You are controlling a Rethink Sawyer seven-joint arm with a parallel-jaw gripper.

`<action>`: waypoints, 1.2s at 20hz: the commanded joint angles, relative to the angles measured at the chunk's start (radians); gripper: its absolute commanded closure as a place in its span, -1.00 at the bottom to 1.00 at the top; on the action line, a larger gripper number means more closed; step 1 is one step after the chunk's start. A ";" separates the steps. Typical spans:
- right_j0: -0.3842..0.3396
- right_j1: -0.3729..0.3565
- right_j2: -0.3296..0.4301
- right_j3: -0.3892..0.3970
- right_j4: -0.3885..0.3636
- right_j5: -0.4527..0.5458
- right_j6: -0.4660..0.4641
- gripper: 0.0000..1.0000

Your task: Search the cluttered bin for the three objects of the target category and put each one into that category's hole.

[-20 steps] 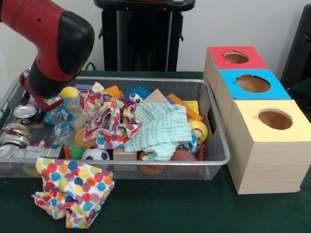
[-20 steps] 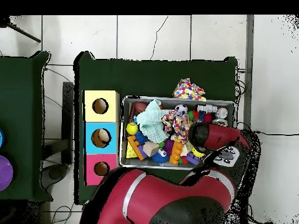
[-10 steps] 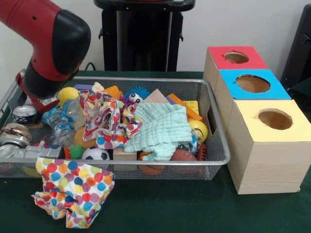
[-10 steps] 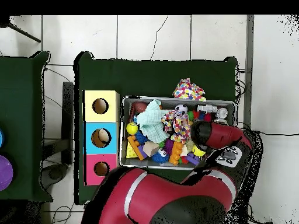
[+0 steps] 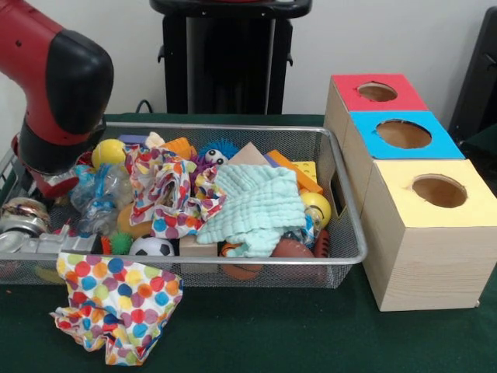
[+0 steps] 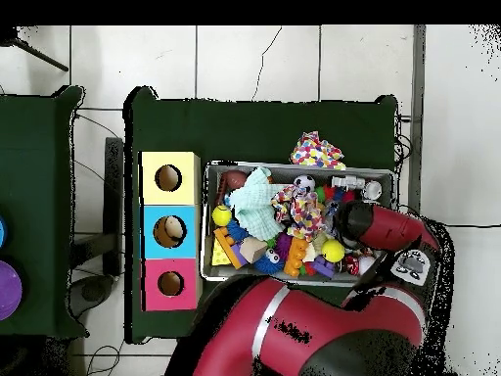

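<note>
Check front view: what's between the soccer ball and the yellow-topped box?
In the front view, the mint cloth and a brown football sit between soccer ball and yellow-topped box, then the bin's mesh wall.

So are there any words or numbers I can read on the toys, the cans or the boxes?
None can be read.
The plastic bottle has a blue label, too blurred to read.
The cans show no legible print.
The red box, blue box and yellow box carry only colour and a hole.
</note>
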 commanded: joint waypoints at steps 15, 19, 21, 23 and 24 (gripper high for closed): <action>-0.096 0.031 0.190 -0.074 -0.013 0.120 -0.050 1.00; -0.093 -0.098 0.248 0.001 -0.027 0.003 -0.081 1.00; -0.096 -0.160 0.280 0.032 -0.035 -0.029 -0.105 1.00; -0.089 -0.203 0.292 0.048 -0.042 -0.014 -0.119 1.00; -0.084 -0.213 0.290 0.047 -0.050 -0.012 -0.121 1.00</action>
